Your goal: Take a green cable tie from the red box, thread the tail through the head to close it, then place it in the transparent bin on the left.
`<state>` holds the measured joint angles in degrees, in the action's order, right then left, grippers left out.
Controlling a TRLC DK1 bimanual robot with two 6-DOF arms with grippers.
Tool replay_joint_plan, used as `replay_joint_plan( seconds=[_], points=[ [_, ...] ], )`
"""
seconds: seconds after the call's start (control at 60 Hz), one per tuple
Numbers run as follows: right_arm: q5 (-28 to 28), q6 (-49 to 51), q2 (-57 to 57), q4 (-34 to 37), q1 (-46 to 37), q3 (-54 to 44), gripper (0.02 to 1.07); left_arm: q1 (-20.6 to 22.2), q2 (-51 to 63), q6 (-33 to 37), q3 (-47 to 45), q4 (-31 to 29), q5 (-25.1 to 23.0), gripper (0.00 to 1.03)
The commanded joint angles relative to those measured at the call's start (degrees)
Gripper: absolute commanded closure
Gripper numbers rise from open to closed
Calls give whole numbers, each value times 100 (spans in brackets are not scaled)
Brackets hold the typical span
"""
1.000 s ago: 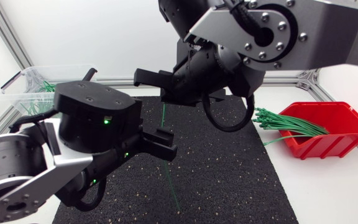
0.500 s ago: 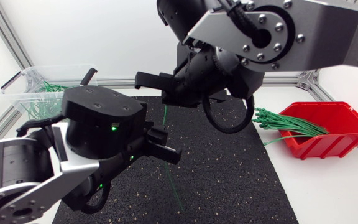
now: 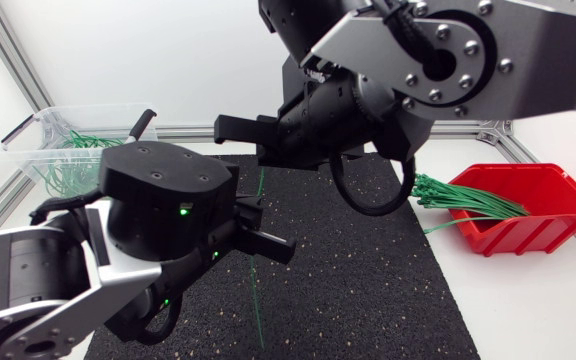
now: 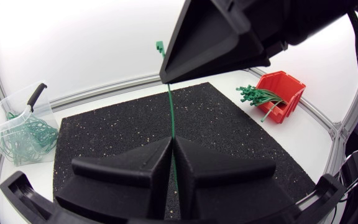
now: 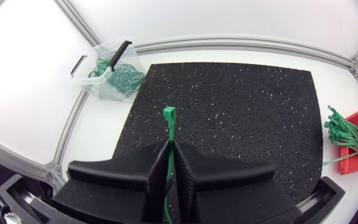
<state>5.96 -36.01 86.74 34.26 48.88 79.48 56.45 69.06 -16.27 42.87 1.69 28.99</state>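
Note:
A single green cable tie [image 3: 261,186] hangs upright over the black mat [image 3: 368,280], held by both arms. My right gripper [image 3: 253,150] reaches in from above and is shut on the tie just below its head [image 5: 169,114]. My left gripper [image 3: 258,235] is lower and is shut on the strap [image 4: 171,109]. The tail [image 3: 254,300] dangles under it. In the left wrist view the right gripper's fingers [image 4: 216,43] sit just ahead of the left gripper [image 4: 171,149]. The red box [image 3: 528,205] stands at the right with a bundle of green ties [image 3: 448,195] sticking out. The transparent bin [image 3: 53,140] is at the far left.
The bin [image 5: 107,71] holds several closed green ties and has a black-handled lid clip. Aluminium frame rails [image 3: 488,130] run along the table's back and sides. My left arm's bulky wrist [image 3: 158,200] covers the mat's left front.
My left gripper has closed on the tie's strap. The dangling tail has swung from slanting right to nearly straight down. The right arm has hardly shifted.

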Motion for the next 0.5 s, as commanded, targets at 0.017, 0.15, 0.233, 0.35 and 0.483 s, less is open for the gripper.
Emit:
replay_joint_plan(
  seconds=[0.017,0.15,0.233,0.35,0.483],
  points=[
    [-226,534,-184,-77,-133,-126,71,-11,-217,151,-341,94,19,99],
    [-850,991,-307,-95,-520,-240,57,-151,-551,239,-675,340,-386,99],
    [-1264,1316,-351,-121,-775,-319,57,-362,-736,283,-860,472,-790,99],
    [-1932,2001,-412,-165,-1144,-478,57,-802,-999,326,-1079,657,-1590,99],
    [-2881,2546,-474,-359,-1531,-724,57,-1426,-1096,344,-1229,789,-2592,99]
  ],
)
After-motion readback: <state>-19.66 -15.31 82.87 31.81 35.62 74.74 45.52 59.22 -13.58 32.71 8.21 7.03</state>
